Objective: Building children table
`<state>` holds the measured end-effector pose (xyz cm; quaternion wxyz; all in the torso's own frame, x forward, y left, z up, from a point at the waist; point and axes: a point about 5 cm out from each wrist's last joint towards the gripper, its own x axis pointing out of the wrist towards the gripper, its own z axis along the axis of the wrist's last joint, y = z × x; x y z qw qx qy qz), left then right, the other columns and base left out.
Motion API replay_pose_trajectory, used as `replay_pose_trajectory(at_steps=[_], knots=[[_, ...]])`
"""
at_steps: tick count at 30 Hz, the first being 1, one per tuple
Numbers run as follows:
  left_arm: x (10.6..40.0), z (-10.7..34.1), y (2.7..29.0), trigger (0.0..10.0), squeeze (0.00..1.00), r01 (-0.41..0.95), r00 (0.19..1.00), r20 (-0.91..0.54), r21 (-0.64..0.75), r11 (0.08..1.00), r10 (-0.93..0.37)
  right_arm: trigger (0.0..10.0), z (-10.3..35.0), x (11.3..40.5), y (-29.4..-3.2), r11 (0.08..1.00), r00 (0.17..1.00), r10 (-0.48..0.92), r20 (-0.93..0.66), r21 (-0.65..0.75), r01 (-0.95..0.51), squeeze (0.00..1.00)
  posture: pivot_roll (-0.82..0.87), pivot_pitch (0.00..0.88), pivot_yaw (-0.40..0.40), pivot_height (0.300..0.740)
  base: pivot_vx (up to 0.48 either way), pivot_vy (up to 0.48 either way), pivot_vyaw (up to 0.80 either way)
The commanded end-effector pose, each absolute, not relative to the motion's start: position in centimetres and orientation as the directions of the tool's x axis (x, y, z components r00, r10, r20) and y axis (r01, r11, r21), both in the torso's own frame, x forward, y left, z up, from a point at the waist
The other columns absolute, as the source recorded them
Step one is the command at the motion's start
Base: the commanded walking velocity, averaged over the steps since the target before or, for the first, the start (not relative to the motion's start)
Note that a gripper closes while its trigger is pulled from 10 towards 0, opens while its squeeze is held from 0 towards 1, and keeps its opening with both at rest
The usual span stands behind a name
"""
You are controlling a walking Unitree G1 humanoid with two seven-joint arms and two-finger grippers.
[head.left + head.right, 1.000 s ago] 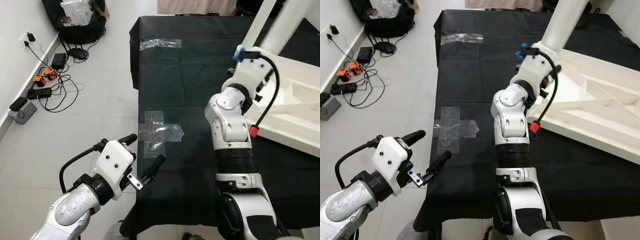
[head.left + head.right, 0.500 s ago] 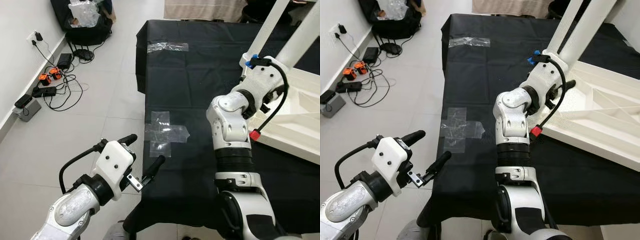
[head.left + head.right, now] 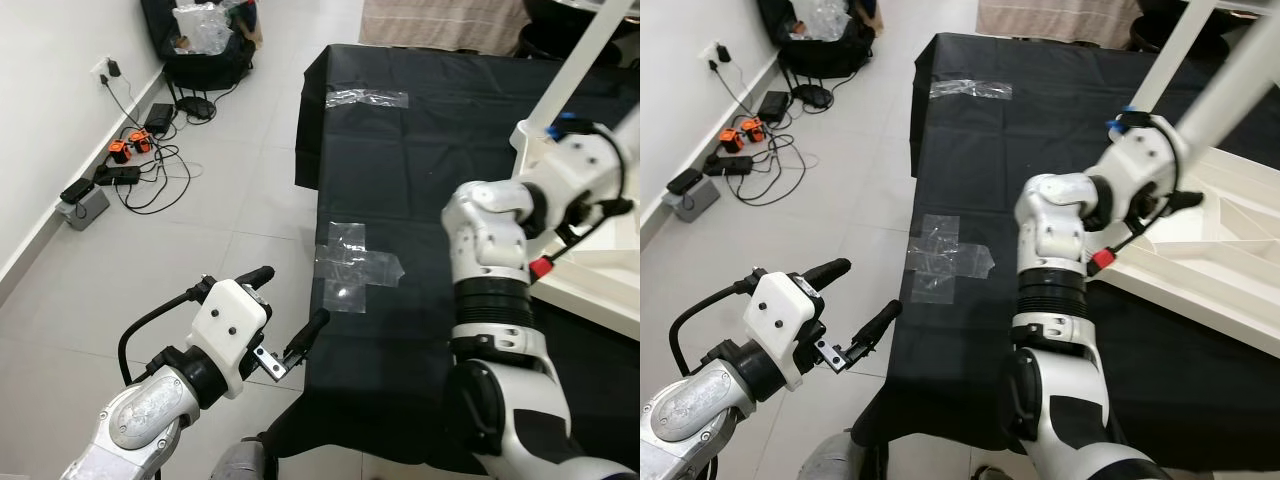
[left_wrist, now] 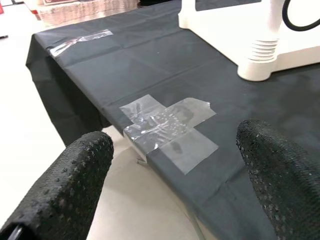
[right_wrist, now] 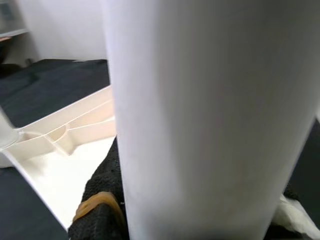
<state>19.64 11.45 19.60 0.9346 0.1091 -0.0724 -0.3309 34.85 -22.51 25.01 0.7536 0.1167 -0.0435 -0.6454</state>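
You've got 2 arms in the head views. The left gripper (image 3: 285, 318) sits lower left of frame, over the floor tiles (image 3: 200, 210) just off the edge of the desk (image 3: 970, 140), jaws spread wide apart w/ nothing between them; its wrist cam shows both black fingers (image 4: 65, 185) framing the desk edge. The right gripper (image 5: 107, 200) is at the right edge of frame, up against a white table leg (image 3: 1240, 85); in its wrist cam the leg is pressed close against one black finger, so the jaws look closed around it, tho the 2nd finger is hidden behind the leg. You can count 2 white legs rising at upper right, the other one (image 3: 575, 65) thinner-looking, both standing from the upturned white tabletop (image 3: 1230, 285) on the right side of the black-covered desk. 2 clear tape patches on the cloth: a cross-shaped one (image 3: 357, 268) mid-frame near the desk edge, a strip (image 3: 367, 98) farther up. Upper left: cables and chargers (image 3: 125, 170) by the wall, plus a black bag (image 3: 210, 50).
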Motion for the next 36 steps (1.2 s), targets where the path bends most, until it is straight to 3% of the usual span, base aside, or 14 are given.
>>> replay_pose_trajectory(at_steps=[1, 6, 11, 20, 36], knots=[[19.6, 19.4, 11.5, 10.0, 0.0, 0.609, 0.767, 0.052, 0.256, 0.751, -0.639, 10.0, 20.8, 33.2, -26.0, -0.04, -0.029, -0.986, -0.166, 0.062, 0.997, 0.0, 0.1, 0.22, -0.036, 0.74, 0.0, 0.0, 0.0], [19.6, 19.4, 11.2, 10.0, 0.0, 0.617, 0.762, 0.054, 0.244, 0.748, -0.645, 10.0, 21.2, 32.9, -27.2, -0.088, -0.08, -0.988, -0.133, 0.055, 0.995, 0.0, 0.1, 0.223, -0.035, 0.74, 0.0, 0.0, 0.0], [19.6, 19.2, 10.9, 10.0, 0.0, 0.628, 0.754, 0.052, 0.235, 0.741, -0.655, 10.0, 21.9, 33.9, -25.3, -0.001, 0.006, -0.995, -0.1, 0.076, 0.997, 0.0, 0.1, 0.224, -0.035, 0.74, 0.0, 0.0, 0.0], [19.8, 19.5, 8.9, 10.0, 0.0, 0.681, 0.702, 0.081, 0.215, 0.7, -0.708, 10.0, 21.9, 34.7, -21.9, 0.051, 0.054, -0.995, -0.089, 0.031, 0.998, 0.0, 0.1, 0.227, -0.04, 0.74, 0.0, 0.0, 0.0], [19.9, 19.6, 8.1, 10.0, 0.0, 0.69, 0.69, 0.099, 0.209, 0.693, -0.717, 10.0, 21.8, 35.3, -20.7, 0.109, 0.123, -0.978, -0.168, 0.09, 0.99, 0.0, 0.09, 0.231, -0.044, 0.74, 0.0, 0.0, 0.0]])
